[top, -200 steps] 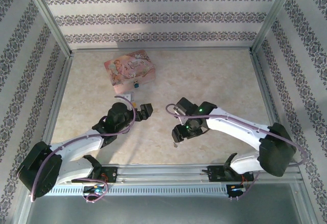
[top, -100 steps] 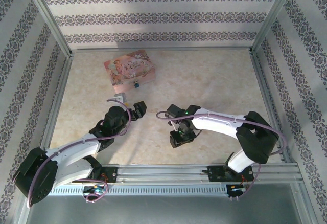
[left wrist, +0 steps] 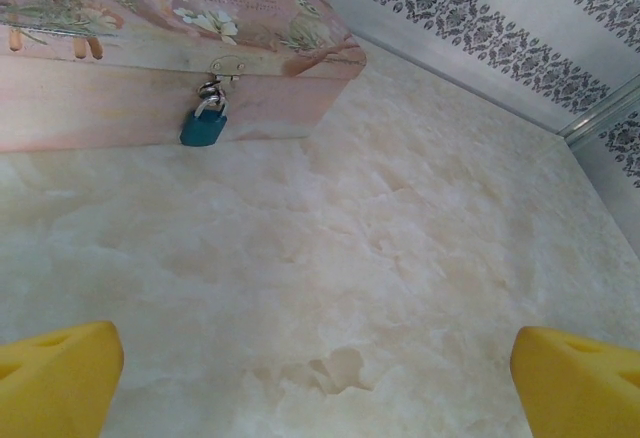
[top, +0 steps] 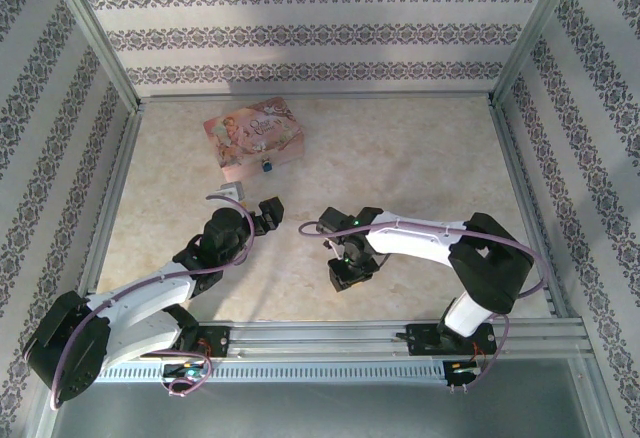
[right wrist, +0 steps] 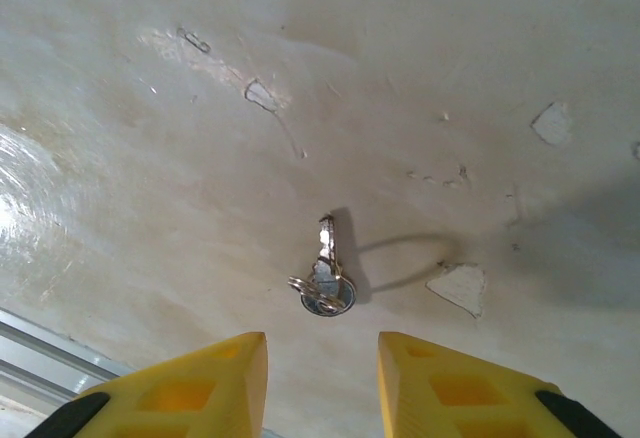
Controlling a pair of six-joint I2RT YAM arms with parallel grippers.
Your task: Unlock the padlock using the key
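Padlock point(left wrist: 205, 123) hung on the front hasp of the box point(left wrist: 120, 88), ahead of the left gripper point(left wrist: 315, 368), whose fingers stood wide apart. Right gripper point(right wrist: 320, 373), the nearer arm, fingers parted and empty, hovered over the key point(right wrist: 325, 280), lying flat just beyond its tips, blade pointing away.

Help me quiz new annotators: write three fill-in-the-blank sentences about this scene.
1. The padlock hangs on the front of the ____ box.
2. The key lies flat on the ____, just ahead of the right gripper.
3. The left gripper is ____, with nothing between its yellow fingers.
Missing words: pink; table; open.
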